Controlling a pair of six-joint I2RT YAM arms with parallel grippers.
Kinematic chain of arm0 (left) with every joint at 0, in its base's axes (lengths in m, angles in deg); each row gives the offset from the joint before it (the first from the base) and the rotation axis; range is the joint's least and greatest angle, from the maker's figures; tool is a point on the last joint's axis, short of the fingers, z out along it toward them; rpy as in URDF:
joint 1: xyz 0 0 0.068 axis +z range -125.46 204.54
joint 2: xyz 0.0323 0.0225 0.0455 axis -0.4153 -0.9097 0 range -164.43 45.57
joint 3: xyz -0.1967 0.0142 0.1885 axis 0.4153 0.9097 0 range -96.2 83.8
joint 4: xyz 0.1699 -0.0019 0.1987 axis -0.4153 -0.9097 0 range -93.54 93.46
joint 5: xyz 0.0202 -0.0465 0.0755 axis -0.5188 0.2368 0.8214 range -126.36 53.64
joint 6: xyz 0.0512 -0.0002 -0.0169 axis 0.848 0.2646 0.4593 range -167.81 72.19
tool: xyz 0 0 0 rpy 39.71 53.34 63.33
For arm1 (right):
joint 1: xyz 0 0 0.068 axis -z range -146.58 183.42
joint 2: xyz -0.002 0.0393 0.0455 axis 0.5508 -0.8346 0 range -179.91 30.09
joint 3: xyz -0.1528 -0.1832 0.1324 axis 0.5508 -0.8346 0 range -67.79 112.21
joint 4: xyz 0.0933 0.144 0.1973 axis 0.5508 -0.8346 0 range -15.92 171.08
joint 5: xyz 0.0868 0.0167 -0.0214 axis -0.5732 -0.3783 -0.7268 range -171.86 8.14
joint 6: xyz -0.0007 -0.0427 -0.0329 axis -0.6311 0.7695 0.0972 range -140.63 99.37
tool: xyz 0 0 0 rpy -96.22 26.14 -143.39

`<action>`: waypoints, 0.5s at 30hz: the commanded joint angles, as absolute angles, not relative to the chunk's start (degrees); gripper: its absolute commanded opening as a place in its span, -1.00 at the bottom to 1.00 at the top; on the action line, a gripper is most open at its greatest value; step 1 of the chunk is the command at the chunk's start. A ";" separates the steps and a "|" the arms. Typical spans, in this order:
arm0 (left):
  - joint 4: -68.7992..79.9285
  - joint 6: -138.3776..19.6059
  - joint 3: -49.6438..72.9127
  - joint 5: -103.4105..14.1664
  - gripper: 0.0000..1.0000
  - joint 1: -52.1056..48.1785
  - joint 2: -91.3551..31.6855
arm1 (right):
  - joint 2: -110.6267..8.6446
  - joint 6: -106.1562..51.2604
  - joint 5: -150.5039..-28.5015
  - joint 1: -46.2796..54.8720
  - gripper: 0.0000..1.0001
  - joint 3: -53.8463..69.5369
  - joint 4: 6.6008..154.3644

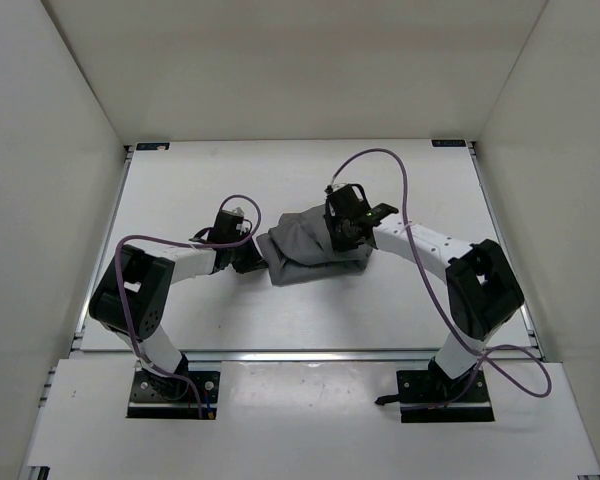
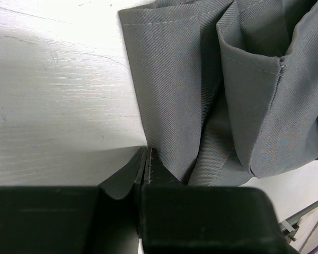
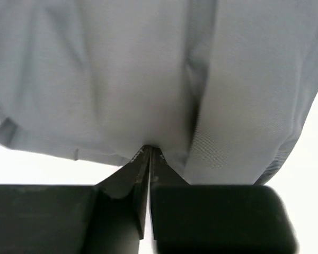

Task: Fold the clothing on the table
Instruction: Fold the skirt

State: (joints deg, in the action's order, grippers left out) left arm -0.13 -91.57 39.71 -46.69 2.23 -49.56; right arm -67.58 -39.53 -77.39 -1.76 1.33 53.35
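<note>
Grey clothing [image 1: 310, 250] bunched at middle of table [image 1: 180, 180], between arms. Left claw [image 2: 147, 157] pinched shut on hem edge. Right claw [image 3: 149, 151] shut, empty, over fold. Fabric looks thin, limp, light, likely to slip; grip stitched hem, corners.

White arm links [image 1: 420, 245], black joints [image 1: 485, 285] and fingers [image 2: 128, 177], cables [image 1: 375, 152] seemingly purple.

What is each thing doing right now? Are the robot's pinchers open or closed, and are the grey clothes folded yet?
clothing, bunched in a rumpled heap on the table, not neatly folded
left gripper, shut, pinching the clothing's edge
right gripper, shut, empty, over the clothing
</note>
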 commanded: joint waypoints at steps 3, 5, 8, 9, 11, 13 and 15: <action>-0.85 -90.70 39.07 -46.12 -0.82 2.21 -49.35 | -64.22 -35.85 -78.26 -3.58 -0.39 4.19 54.62; -0.93 -90.78 38.98 -46.38 -0.81 2.12 -49.53 | -65.27 -34.70 -79.13 -3.84 -0.19 4.63 54.54; -1.11 -90.44 38.98 -46.29 -0.80 2.21 -49.27 | -67.64 -33.56 -79.05 -3.84 0.02 5.08 54.01; -1.11 -90.61 38.81 -46.47 -0.80 2.47 -49.52 | -68.25 -33.64 -79.14 -4.02 0.04 5.86 54.01; -1.28 -90.61 38.89 -46.64 -0.81 2.30 -49.44 | -69.57 -33.12 -79.23 -4.37 0.04 6.21 54.44; -1.37 -90.61 38.63 -46.56 -0.79 2.39 -49.70 | -71.50 -33.46 -78.35 -4.72 0.03 7.17 54.62; -1.37 -90.61 38.28 -46.47 -0.80 2.12 -49.79 | -73.43 -33.38 -76.43 -5.16 -0.04 8.23 53.75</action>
